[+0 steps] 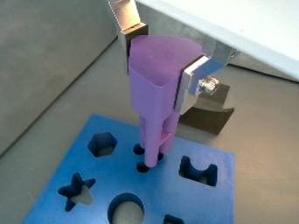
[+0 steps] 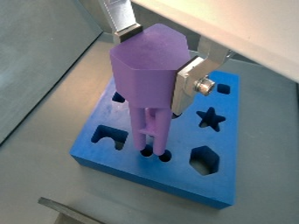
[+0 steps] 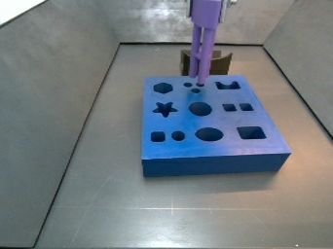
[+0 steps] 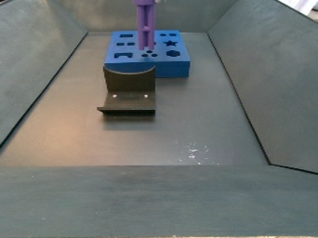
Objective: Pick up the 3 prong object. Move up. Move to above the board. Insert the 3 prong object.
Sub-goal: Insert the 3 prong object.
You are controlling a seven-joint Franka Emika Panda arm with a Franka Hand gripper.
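Gripping the purple peg point(image 1: 158, 83) near its broad upper end, the end effector point(image 1: 163, 57) has its silver plates pressed against the peg's two flat sides, as both wrist views show. Directly below the end effector, the peg hangs upright and narrows to thin legs whose tips hover just above a cluster of small round holes point(image 2: 153, 154) in the blue board point(image 2: 122, 162); the legs are not yet inside the holes. In a side view the peg point(image 3: 203, 44) stands over the board's point(image 3: 215, 160) far edge, between the hexagon and arch-shaped cut-outs. Behind the end effector sits a dark fixture point(image 4: 128, 98) on the bench point(image 4: 187, 130), clear of the peg.

By its look, the peg is light, rigid plastic with smooth faces, so it could slip or swivel between the plates if pushed down off-axis. Its slim legs seem the weak part and may bend or snap under side load. Holding high on the thick body, square across the flats, looks sound.
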